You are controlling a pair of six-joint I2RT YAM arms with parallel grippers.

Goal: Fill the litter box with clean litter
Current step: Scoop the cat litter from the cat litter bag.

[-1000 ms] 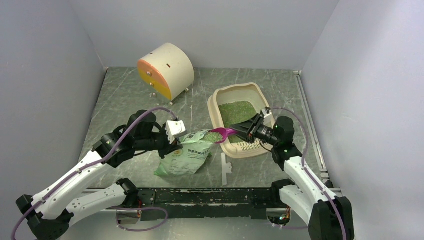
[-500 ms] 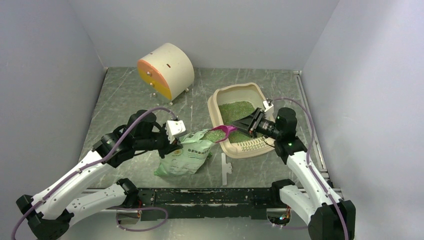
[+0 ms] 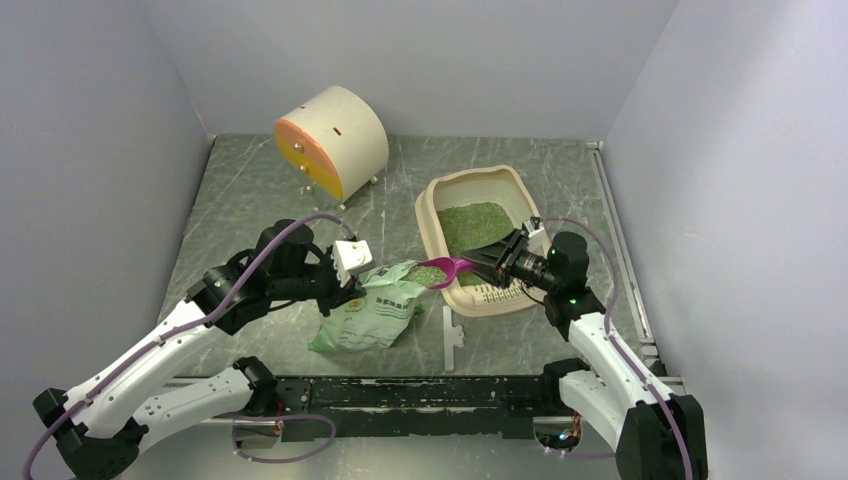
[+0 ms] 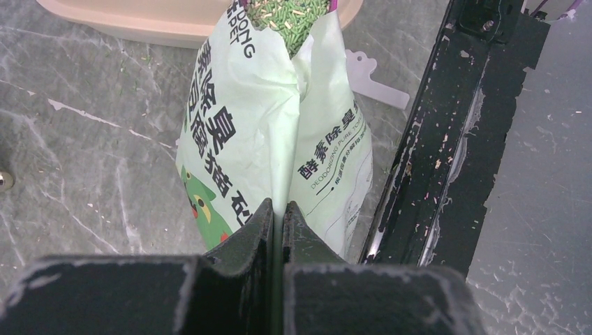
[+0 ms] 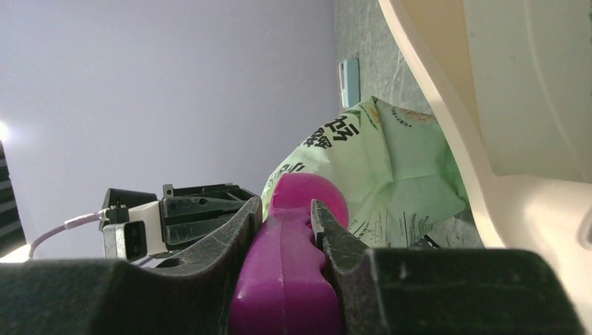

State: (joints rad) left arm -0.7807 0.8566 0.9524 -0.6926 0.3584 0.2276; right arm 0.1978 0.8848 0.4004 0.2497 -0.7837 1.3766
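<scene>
The beige litter box (image 3: pixel 432 210) stands right of centre with a bed of green clean litter (image 3: pixel 475 224) inside; its wall shows in the right wrist view (image 5: pixel 447 84). My left gripper (image 3: pixel 352 278) is shut on the edge of the light-green litter bag (image 3: pixel 375 312), pinching a fold of it (image 4: pixel 279 139); granules show in the bag's open mouth (image 4: pixel 287 17). My right gripper (image 3: pixel 482 266) is shut on the handle of the magenta scoop (image 3: pixel 447 267), whose bowl sits at the bag's mouth, next to the box's near left corner. The scoop handle shows at the bottom centre of the right wrist view (image 5: pixel 290 251).
A cream half-cylinder cabinet with an orange face (image 3: pixel 332 140) stands at the back left. A flat white plastic piece (image 3: pixel 452 335) lies on the table in front of the box. A black rail (image 3: pixel 420 390) runs along the near edge.
My right arm swung back down and left from half a second ago, bringing the scoop lower at the bag's mouth. The left gripper and bag have stayed put.
</scene>
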